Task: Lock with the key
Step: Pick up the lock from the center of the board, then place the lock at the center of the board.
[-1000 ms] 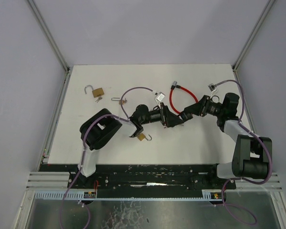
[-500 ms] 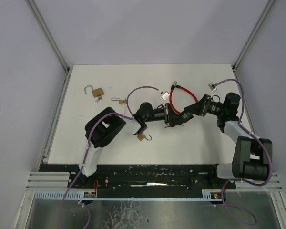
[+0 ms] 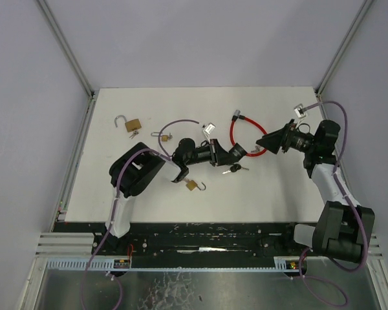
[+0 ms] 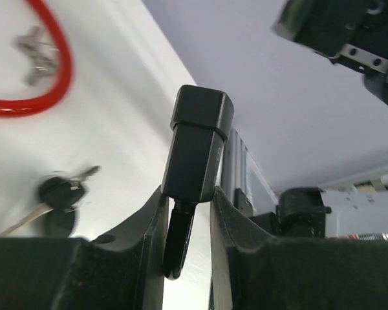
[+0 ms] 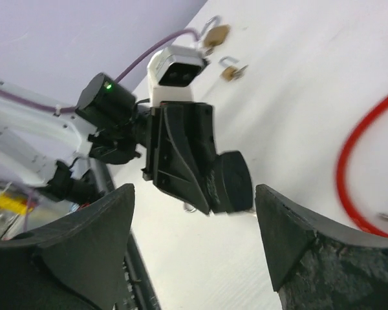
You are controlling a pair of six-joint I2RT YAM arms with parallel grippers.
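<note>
The left end effector (image 3: 238, 152) reaches out over the middle of the white bench (image 3: 278, 194). Its two fingers (image 4: 149, 245) are pressed tight on a black lock part (image 4: 195, 152). The thin end of that part sits between the fingers. The thick, boxy end sticks out past them. The part is up off the bench.

A red cable (image 4: 64, 61) lies in a big loop on the bench. One side of the loop runs in toward the left end effector. The view from above does not show if the cable joins the black part.

The keys (image 3: 235, 169) lie flat on the bench, just in front of the left end effector. They have black heads and they are in a small bunch. Nothing holds them.

The right end effector (image 3: 262, 141) is on the other side of the red loop and points at the left one. Its fingers are wide apart and there is nothing between them. Its own camera looks right at the left end effector and the black part.

Three brass locks are on the left side of the bench. One big padlock (image 3: 132, 124) with its loop open is at the far left. A small padlock (image 3: 160, 135) is near it. A third padlock (image 3: 193, 185) lies close beside the left arm, on the near side.
</note>
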